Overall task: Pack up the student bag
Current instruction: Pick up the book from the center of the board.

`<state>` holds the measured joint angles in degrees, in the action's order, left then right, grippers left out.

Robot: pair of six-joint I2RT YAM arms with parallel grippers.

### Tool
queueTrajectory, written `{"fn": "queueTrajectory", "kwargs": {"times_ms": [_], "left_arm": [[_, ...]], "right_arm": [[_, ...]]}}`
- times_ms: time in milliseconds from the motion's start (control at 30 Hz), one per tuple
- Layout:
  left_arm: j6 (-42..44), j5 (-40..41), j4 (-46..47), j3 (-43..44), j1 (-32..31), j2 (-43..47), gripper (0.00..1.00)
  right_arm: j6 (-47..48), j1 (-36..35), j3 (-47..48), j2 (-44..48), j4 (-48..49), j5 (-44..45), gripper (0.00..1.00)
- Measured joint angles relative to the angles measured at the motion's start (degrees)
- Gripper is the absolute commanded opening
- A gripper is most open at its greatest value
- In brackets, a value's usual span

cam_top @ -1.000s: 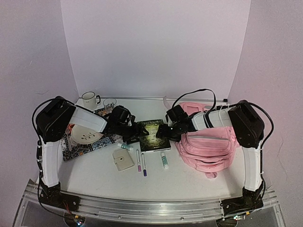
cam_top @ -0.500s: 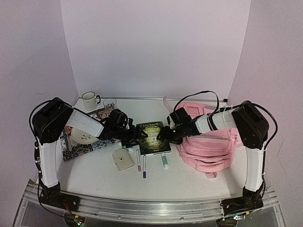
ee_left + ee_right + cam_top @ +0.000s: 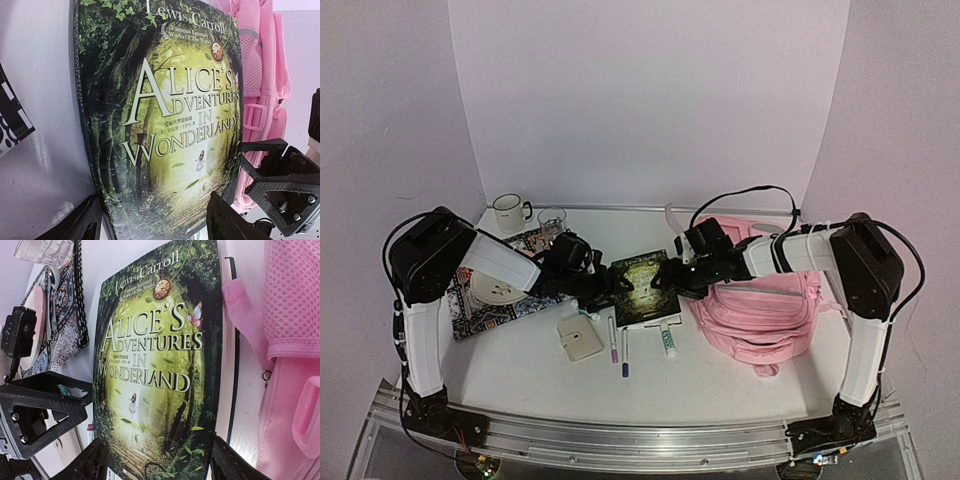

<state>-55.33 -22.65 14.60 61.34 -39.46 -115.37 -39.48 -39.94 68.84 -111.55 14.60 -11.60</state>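
Probably limp and light, the light-pink fabric backpack [image 3: 760, 310] suits a strap or hem grip; left gripper [image 3: 155, 222] and right gripper [image 3: 160, 465] both gape apart.

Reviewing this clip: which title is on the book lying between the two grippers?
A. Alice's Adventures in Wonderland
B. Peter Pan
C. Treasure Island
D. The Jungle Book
A: the green cover of the book reads "Alice's Adventures in Wonderland" under the name Lewis Carroll, legible in both wrist views.
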Motion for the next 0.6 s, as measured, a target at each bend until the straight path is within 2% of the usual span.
{"fn": "queueTrajectory", "kwargs": {"times_ms": [600], "left_arm": [[0.9,0.4,0.0,0.0,-0.1,0.0,0.73]], "right_arm": [[-1.0,0.1,-0.6,0.0,0.0,-0.3,0.7]]}}
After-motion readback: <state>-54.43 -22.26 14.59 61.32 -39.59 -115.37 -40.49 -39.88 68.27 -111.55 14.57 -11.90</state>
